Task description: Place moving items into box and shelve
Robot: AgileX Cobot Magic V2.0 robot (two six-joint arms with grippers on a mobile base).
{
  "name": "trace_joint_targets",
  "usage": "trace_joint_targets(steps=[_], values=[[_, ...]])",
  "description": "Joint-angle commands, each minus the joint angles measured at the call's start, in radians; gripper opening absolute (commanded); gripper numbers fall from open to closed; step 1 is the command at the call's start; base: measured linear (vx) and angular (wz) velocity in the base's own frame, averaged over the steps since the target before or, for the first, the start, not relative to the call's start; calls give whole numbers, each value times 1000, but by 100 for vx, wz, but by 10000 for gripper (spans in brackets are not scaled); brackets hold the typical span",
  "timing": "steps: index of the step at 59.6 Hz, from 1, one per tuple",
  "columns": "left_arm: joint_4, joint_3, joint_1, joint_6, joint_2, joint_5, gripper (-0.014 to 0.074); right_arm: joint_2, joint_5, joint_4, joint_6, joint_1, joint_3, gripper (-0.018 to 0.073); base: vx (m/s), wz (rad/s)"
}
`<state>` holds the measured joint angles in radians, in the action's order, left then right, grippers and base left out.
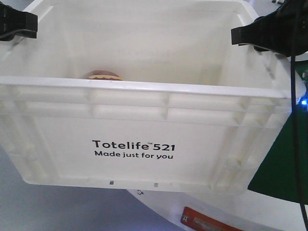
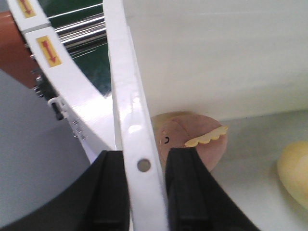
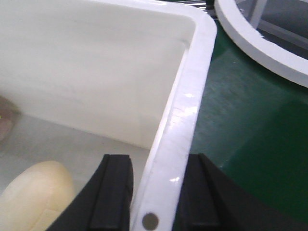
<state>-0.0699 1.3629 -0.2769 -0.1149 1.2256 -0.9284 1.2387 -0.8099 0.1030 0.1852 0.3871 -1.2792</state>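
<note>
Deep inside white box point(image 1: 57, 139), pale rounded bun point(image 3: 38, 190), faint seam

A white Totelife 521 tote point(image 1: 57, 125) hangs between the left pincer point(image 1: 19, 24) and right pincer point(image 1: 250, 34), both clamped on its rim. A brown round toy point(image 1: 103, 75) peeks over the near edge.

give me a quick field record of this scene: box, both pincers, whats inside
box: white tote, black print "Totelife 521"
left pincer: clamped on box rim, one finger each side
right pincer: clamped on the opposite rim, near a corner
contents: tan round toy with a yellow frill, against a wall; pale bun on the floor
lid: none, top open
</note>
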Motion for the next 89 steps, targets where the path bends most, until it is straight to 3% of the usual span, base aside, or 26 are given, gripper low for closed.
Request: trace_joint_targets(steps=[1, 89], values=[[-104, 52, -24, 11, -40, 143, -6, -33, 162, -47, 8, 10, -48, -6, -13, 49], [-103, 52, -24, 11, -39, 143, -6, -32, 162, -47, 8, 10, -48, -6, -14, 59]])
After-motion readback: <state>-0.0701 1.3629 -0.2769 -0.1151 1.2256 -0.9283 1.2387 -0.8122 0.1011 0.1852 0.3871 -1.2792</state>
